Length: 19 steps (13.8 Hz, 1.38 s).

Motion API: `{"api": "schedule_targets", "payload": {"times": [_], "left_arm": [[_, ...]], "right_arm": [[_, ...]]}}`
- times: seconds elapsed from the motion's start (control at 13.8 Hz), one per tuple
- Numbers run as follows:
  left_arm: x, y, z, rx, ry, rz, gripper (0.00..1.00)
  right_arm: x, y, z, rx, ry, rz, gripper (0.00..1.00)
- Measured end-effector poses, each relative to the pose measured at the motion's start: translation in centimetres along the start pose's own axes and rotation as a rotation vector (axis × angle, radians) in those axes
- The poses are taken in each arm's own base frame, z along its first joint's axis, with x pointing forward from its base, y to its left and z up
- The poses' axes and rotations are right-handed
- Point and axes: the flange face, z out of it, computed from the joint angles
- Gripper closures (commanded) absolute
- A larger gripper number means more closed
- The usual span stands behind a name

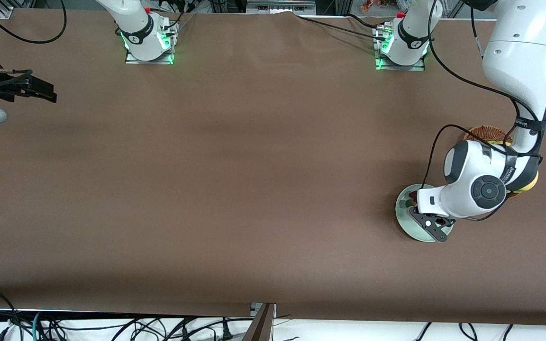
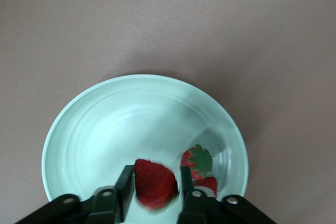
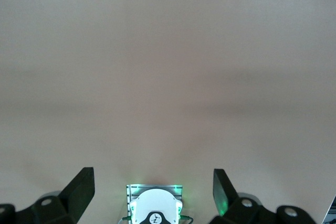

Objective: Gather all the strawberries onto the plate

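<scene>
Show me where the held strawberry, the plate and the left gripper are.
held strawberry [image 2: 154, 183], left wrist view, its red middle
plate [image 2: 105, 129], left wrist view, its bare inner surface
left gripper [image 2: 154, 190], left wrist view, midway between its fingers

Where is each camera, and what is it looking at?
Front view: high up across the table, facing both arm bases; the left gripper is over the plate.
Left wrist view: on the left arm, looking down at the plate; its jaws grip a strawberry.
Right wrist view: on the right arm, facing bare table and its own base; the right gripper is open.
Front and left wrist views share the plate.
</scene>
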Motion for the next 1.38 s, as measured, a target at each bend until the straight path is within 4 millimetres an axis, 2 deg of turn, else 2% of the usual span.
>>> {"api": "schedule_targets", "payload": {"times": [0.29, 0.44, 0.58, 0.73, 0.94, 1.09, 1.23, 1.38], "left_arm": [[0.3, -0.4, -0.8, 0.011, 0.016, 0.002, 0.00], [1.0, -0.5, -2.6, 0.026, 0.038, 0.007, 0.00], [1.8, 0.1, -6.8, 0.036, 0.045, 0.018, 0.00], [1.5, 1.3, -12.2, 0.032, 0.008, 0.015, 0.00], [-0.9, 1.9, -20.1, 0.042, -0.037, -0.110, 0.00], [-2.4, 3.1, -24.8, 0.034, -0.069, -0.244, 0.00], [-3.5, 5.1, -28.5, 0.004, -0.100, -0.384, 0.00], [-4.6, 5.8, -31.4, 0.001, -0.099, -0.512, 0.00]], "right_arm": [[0.0, 0.0, 0.0, 0.000, 0.000, 0.000, 0.00], [0.0, 0.0, 0.0, 0.000, 0.000, 0.000, 0.00], [0.0, 0.0, 0.0, 0.000, 0.001, 0.000, 0.00], [0.0, 0.0, 0.0, 0.001, 0.001, 0.001, 0.00], [0.0, 0.3, 0.0, 0.004, 0.001, 0.005, 0.00], [0.0, 0.3, 0.0, 0.004, 0.002, 0.006, 0.00], [0.0, 0.4, 0.0, 0.004, 0.002, 0.007, 0.00], [0.1, 0.4, 0.0, 0.004, 0.002, 0.007, 0.00]]}}
